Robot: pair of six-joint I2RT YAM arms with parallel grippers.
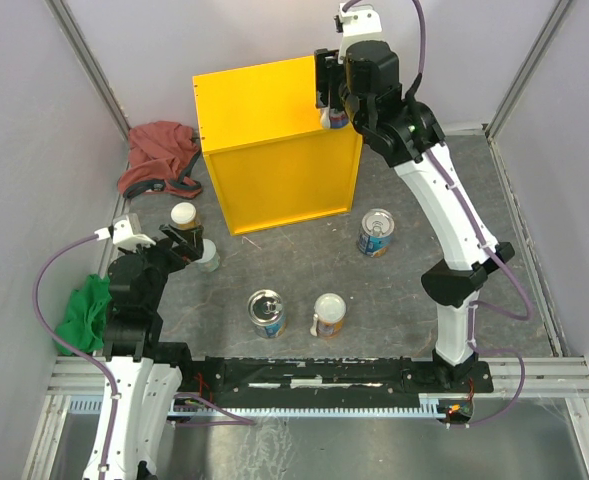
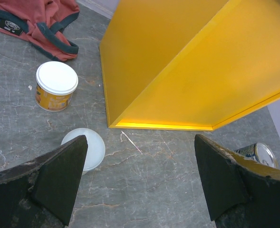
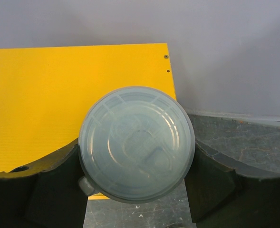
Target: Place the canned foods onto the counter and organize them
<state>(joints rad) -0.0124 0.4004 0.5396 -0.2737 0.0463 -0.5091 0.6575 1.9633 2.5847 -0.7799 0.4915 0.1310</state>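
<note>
1. Pale-lidded can (image 3: 136, 145) is sitting clamped in the right gripper (image 3: 136, 173), centre frame, over the counter (image 3: 44, 104) top's right edge.
2. Risk: if released here, it is likely overhanging and tipping off.
3. Left gripper (image 2: 140, 183) is hanging wide open and empty, lower frame.

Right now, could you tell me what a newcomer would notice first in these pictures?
The bright yellow box dominates the back of the table. The right arm reaches over its right edge, jaws closed on a white-lidded can. Five more cans sit on the table in front.
</note>
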